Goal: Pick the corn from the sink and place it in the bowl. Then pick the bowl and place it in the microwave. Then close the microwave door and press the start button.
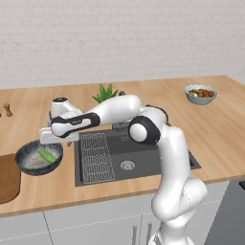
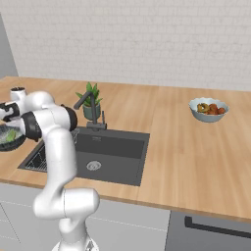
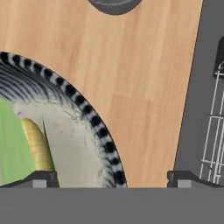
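Observation:
The corn lies inside the wide blue-grey streaked bowl on the counter left of the sink. My gripper hangs just above the bowl's right rim, open and holding nothing. In the hand view the two fingertips stand far apart, and my gripper straddles the striped bowl rim. The yellow cob with its green husk lies on the pale inside, left of that rim. From the right base view the bowl shows at the far left, partly behind the arm. The microwave is out of view.
A wire rack fills the sink's left half, with a black faucet and a potted plant behind. A pale bowl of red and orange pieces sits at the far right. A brown board lies left of the bowl.

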